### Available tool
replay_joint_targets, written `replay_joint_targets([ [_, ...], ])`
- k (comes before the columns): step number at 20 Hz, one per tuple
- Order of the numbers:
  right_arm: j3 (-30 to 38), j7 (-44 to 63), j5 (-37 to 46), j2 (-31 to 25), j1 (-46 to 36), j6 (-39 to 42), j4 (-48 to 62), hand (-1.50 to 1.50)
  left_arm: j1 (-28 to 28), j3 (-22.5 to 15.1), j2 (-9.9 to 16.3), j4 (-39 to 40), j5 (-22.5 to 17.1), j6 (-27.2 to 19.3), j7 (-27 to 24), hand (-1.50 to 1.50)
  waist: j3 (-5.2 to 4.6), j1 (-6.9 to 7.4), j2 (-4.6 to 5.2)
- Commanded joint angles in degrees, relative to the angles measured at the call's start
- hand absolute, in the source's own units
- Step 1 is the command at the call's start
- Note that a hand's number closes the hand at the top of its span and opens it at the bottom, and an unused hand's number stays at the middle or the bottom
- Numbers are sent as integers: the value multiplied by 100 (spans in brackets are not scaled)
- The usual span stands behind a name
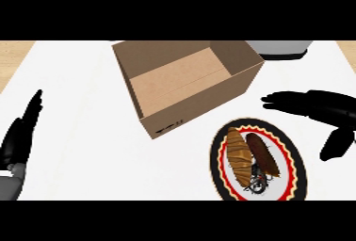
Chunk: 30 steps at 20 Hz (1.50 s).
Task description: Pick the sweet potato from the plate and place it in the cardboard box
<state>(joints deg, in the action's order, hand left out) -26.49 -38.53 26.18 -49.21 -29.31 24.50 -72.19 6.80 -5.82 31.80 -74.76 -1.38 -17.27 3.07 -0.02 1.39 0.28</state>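
Note:
A brown, striped bread roll (240,154) lies lengthwise on a round plate (295,165) with a black rim and a red and yellow zigzag border, at the lower right. A darker reddish sweet potato rests beside it, with something dark and tangled at their lower ends. The open cardboard box (182,84) stands up and left of the plate, with nothing inside. My right hand (316,107) hovers above and right of the plate, fingers straight and pointing left, thumb hanging down; it holds nothing. My left hand (20,136) rests at the left edge, fingers straight.
A grey round object on a dark base (281,49) stands at the back right, just behind the box. The white counter (83,155) shows a wooden strip along the far left and right edges.

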Motion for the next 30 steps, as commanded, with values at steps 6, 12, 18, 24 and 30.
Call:
replay_joint_targets([
  [6, -1083, 979, 1484, 462, -556, 698, -211, -150, -217, -22, -138, -225, 244, -143, 160, 0, 2, -40, -30],
  [12, -1116, 1674, 1896, 1050, -753, 1421, -420, -150, 63, 221, -103, -42, 211, 198, 248, 0, 1, -124, -37],
  [18, -962, 1190, 2648, 1302, -533, 1090, 159, -150, -429, 511, -230, -122, 353, 295, -235, 0, 3, -96, -30],
  [24, -742, 1047, 3083, 1533, -465, 1226, 272, -150, -67, 422, -688, 25, 691, 170, 32, 0, 2, -115, -28],
  [30, -609, 990, 2950, 1599, 115, 1507, -454, -150, -208, 729, -452, -268, 601, 551, 181, 0, 2, -128, -40],
])
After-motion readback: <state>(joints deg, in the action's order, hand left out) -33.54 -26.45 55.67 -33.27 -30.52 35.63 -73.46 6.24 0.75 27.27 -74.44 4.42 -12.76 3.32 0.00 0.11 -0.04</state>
